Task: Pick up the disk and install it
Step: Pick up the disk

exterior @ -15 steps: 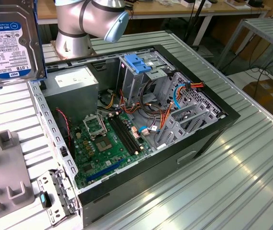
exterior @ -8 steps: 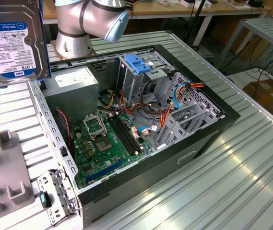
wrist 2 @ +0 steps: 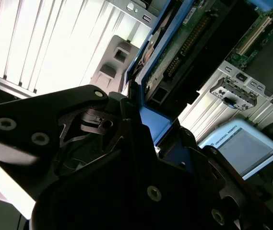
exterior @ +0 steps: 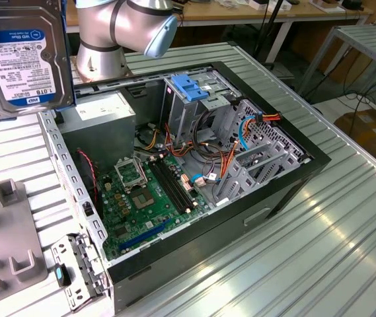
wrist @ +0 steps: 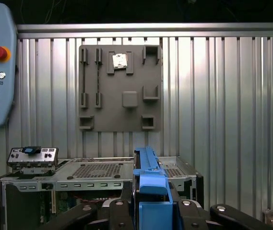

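The disk [exterior: 22,59] hangs in the upper left of the exterior view, raised above the bench [exterior: 293,264] and clear of the open computer case [exterior: 254,214], its white label with the blue band facing the camera and reading upside down. In the second wrist view the jaws are closed on the disk [wrist 2: 194,38], the dark fingers [wrist 2: 126,115] pressing on its blue side rail with the green circuit-board face turned to the camera. In the first wrist view the disk [wrist: 150,187] shows edge-on as a blue rail standing between the black finger parts. The case lies on its side in the middle of the exterior view, with the green motherboard [exterior: 151,191] in its floor. Toward the back of the case stands a metal cage [exterior: 194,115] topped by a blue latch [exterior: 189,87]. A grey power-supply box [exterior: 102,113] sits in the case corner nearest the disk. The arm [exterior: 125,30] rises at the top centre of the exterior view, behind the case. A grey fixture plate [exterior: 6,231] lies on the bench at the lower left of that view, apart from the case, and it also appears in the first wrist view [wrist: 119,88]. A small metal bracket [exterior: 75,267] rests just beside the near corner of the case.
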